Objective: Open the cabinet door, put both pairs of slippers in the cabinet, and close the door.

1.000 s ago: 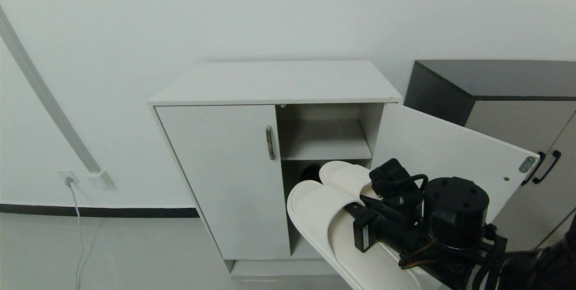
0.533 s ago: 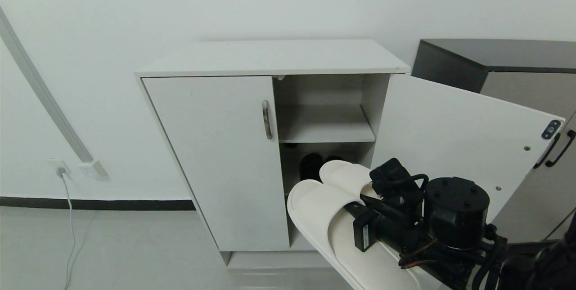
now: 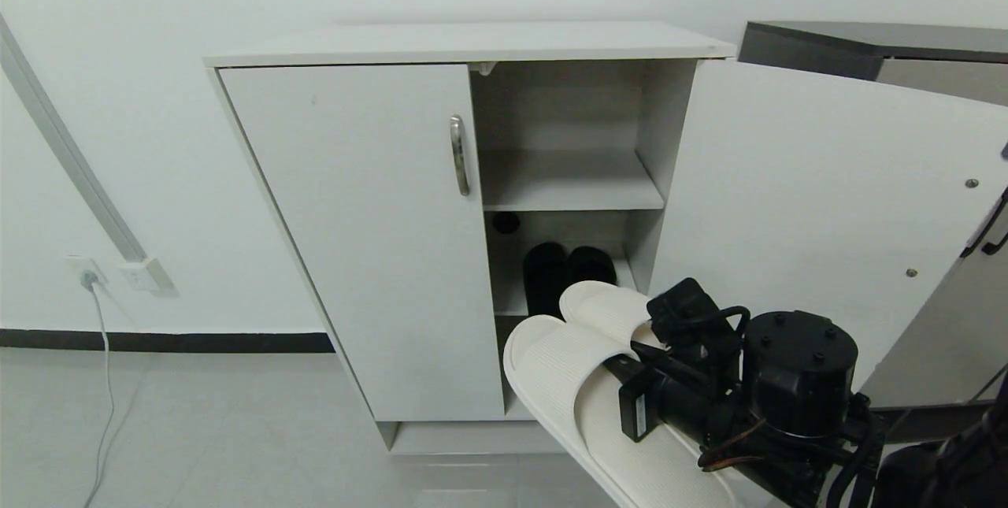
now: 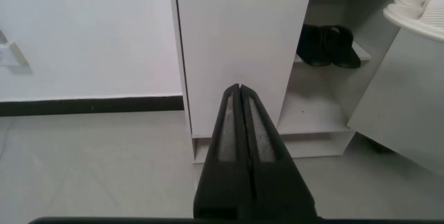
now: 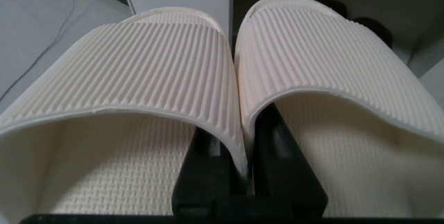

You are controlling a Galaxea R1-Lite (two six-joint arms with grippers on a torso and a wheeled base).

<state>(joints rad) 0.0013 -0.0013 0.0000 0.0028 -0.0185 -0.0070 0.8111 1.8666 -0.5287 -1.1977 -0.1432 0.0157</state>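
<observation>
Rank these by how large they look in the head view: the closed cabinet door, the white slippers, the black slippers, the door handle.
1. closed cabinet door
2. white slippers, though they are nearest the camera, which makes them look bigger
3. black slippers, farther back inside the cabinet
4. door handle

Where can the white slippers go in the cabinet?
The top shelf, just under the cabinet top, is bare. So is the bottom shelf, below the black slippers. The middle shelf is crowded: that pair fills most of its open side.
</observation>
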